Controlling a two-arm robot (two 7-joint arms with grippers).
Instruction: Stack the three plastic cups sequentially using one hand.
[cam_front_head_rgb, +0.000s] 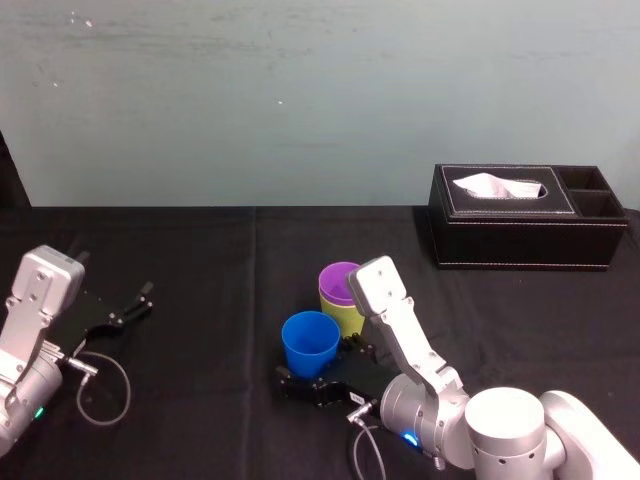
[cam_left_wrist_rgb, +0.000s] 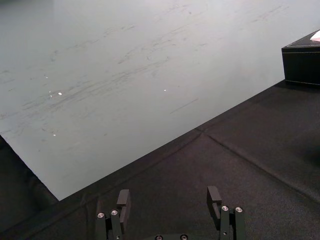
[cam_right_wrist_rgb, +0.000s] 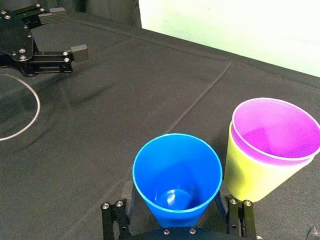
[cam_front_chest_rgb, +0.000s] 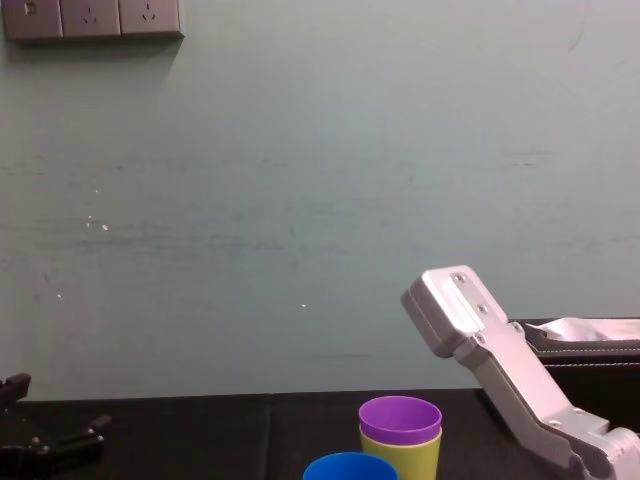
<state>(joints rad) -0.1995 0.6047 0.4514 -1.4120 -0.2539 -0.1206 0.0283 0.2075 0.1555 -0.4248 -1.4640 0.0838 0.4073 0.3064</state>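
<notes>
— Far left: left gripper (cam_front_head_rgb: 145, 299) held still above counter (cam_front_head_rgb: 200, 260), jaws wide, nothing in 'em.
— Yep. Centre: right gripper (cam_right_wrist_rgb: 173, 190), jaws open low around blue cup (cam_front_head_rgb: 310, 343), prob. to drop it into purple cup (cam_front_head_rgb: 338, 280), nested in yellow-green cup (cam_front_head_rgb: 350, 318) just beside.

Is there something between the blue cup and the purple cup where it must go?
Nothing visible. The blue cup, at the right gripper, is beside the purple cup nested in the yellow-green cup; only bare black cloth lies between them. Left gripper is parked aside.
</notes>
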